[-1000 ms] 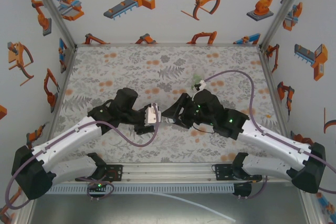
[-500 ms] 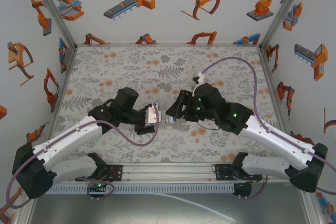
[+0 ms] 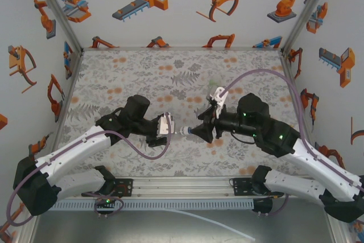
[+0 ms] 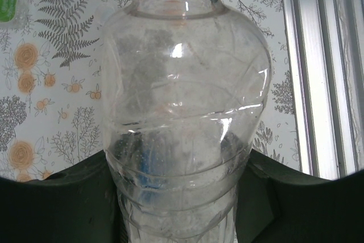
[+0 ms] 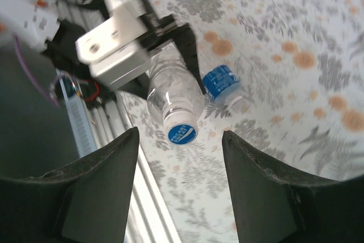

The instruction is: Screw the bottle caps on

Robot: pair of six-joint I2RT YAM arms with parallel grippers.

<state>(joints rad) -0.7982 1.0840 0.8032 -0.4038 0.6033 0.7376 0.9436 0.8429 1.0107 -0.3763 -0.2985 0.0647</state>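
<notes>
White lettering is being displayed on the blue-topped cap (image 5: 182,134) of the clear bottle (image 5: 169,96), but is too blurred for reading. Print on the blue label (image 5: 220,79) is likewise being rendered illegible.

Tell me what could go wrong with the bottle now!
The right hand is open, facing the cap; closing off-centre could knock it crooked. The left hand holds the clear bottle sideways; a hard twist might spin it loose. The blue-label bottle lies close and might get bumped.
</notes>
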